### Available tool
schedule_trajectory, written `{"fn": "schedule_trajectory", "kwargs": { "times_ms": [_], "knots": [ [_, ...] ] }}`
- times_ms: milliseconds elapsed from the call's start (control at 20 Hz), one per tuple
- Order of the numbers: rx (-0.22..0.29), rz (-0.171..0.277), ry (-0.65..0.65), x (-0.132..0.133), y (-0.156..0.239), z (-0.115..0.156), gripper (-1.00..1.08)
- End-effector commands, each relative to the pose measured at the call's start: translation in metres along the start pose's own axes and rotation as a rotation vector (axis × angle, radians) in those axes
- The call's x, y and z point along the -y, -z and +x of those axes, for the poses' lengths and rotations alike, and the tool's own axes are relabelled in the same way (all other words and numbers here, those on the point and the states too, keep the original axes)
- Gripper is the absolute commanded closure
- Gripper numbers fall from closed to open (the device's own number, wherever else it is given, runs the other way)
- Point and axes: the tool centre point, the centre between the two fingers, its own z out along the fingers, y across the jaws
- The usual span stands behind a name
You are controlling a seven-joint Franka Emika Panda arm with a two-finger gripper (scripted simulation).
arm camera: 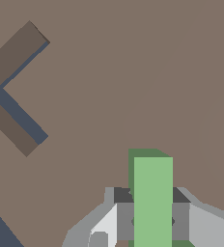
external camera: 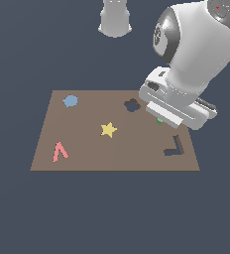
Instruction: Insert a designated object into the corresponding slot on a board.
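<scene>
The brown board lies flat, with the dark L-shaped slot near its corner on the exterior view's right. In the wrist view the slot shows as an empty recess. The green designated object sits between my gripper's fingers, which press it from both sides. In the exterior view only a small green bit of the object shows under my gripper, which hovers over the board between the round scalloped hole and the slot. Whether the object is lifted off the board cannot be told.
A yellow star, a pink-red chevron and a blue round piece lie on the board. A grey cylinder base stands beyond the board's far edge. The arm's bulk hangs over the board's far corner on the exterior view's right.
</scene>
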Motion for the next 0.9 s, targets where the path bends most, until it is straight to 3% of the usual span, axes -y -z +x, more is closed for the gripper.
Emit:
{"fn": "schedule_trajectory", "kwargs": {
  "times_ms": [0,850],
  "knots": [
    [0.001,-0.002,-0.002,-0.0014,-0.001,0.0006,1.08],
    [0.001,-0.002,-0.059,0.0075,0.0029,0.0032,1.08]
  ]
}}
